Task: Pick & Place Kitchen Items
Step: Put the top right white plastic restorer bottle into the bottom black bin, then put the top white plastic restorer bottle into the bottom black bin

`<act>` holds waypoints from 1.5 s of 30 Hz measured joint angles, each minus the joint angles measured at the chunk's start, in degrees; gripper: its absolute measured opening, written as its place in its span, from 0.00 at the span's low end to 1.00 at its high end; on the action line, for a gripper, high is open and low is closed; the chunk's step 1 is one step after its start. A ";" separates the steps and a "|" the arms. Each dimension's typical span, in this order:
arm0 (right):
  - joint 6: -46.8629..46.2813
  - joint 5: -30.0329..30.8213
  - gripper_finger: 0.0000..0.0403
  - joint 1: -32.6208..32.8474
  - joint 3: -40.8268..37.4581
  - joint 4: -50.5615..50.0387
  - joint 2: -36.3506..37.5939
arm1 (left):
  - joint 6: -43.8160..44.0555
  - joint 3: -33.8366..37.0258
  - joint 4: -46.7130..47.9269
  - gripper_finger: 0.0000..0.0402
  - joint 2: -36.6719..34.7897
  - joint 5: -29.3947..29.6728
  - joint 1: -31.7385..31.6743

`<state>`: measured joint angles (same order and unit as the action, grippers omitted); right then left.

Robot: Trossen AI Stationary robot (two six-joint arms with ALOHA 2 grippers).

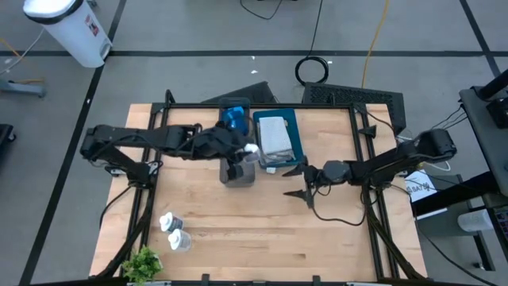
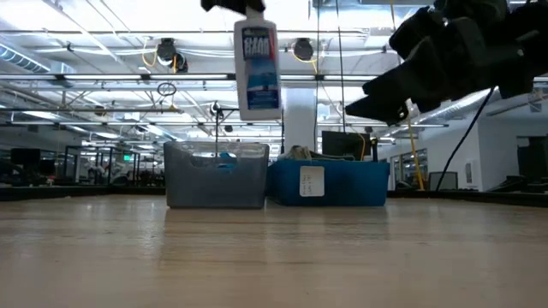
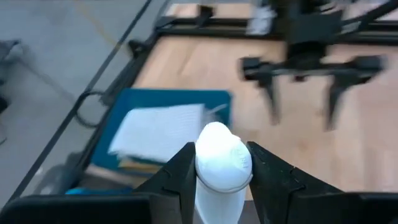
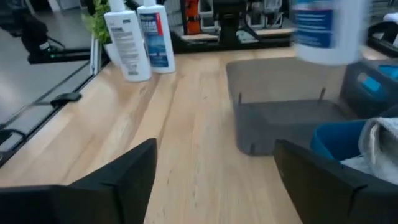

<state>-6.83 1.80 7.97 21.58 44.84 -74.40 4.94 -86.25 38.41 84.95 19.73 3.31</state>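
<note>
My left gripper (image 1: 244,151) is shut on a white bottle with a blue label (image 2: 259,68), high above the grey tray (image 2: 216,175). Blue sponges (image 1: 232,117) lie in the grey tray's far end. A folded pale cloth (image 1: 272,133) lies in the teal tray (image 1: 297,135) beside it. My right gripper (image 1: 303,183) is open and empty above the table, just right of the trays. Two more white bottles (image 1: 175,230) stand upright at the near left. My left gripper pinches the bottle's top end (image 3: 219,169) between its two fingers (image 3: 180,171), one on each side, coming from the table's left. The bottle (image 2: 259,94) hangs upright below the fingers, lifted clear above the grey tray.
A small green plant (image 1: 143,262) stands at the near left corner. The black frame rails (image 1: 262,106) run along the table's far edge and down both sides. Bare wood (image 1: 262,230) lies between the trays and the near edge.
</note>
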 joint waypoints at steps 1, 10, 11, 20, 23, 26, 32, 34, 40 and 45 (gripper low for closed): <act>-0.01 -0.51 0.75 -0.03 -0.01 -0.89 0.82 | 0.22 0.73 0.23 0.29 -0.45 0.39 -0.58; -1.70 -5.05 0.72 0.03 -0.04 -4.56 5.50 | -0.07 12.92 -3.64 0.29 -2.62 -1.69 -7.86; -1.70 -5.05 0.71 0.04 -0.04 -4.58 5.68 | -0.04 14.77 -5.12 0.29 -3.12 -2.37 -8.86; -1.53 -4.96 0.70 0.02 -0.85 -4.97 5.98 | -4.39 26.59 -16.12 0.29 -6.60 -7.97 -15.56; -1.51 -4.94 0.70 0.02 -0.85 -4.75 5.96 | -4.56 28.65 -17.42 0.29 -7.04 -8.72 -16.90; -1.31 -4.94 0.69 0.02 -0.85 -4.53 5.97 | -4.40 29.89 -18.31 0.29 -6.97 -9.60 -18.01; -1.29 -4.91 0.69 -0.01 -0.85 -4.55 5.95 | -3.21 30.44 -18.79 0.30 -7.04 -9.86 -18.91; -1.29 -4.91 0.69 -0.01 -0.85 -4.57 5.95 | -2.90 30.44 -18.49 0.38 -7.02 -9.17 -18.96; -1.29 -4.91 0.69 -0.02 -0.85 -4.56 5.95 | -2.04 30.63 -18.01 0.63 -6.91 -8.72 -19.00; -1.29 -4.91 0.69 -0.03 -0.85 -4.61 5.95 | -1.58 30.37 -17.50 0.74 -9.18 -8.81 -19.00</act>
<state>-8.12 -3.11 7.94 20.73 40.23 -68.45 3.36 -55.87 20.92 75.77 10.92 -15.68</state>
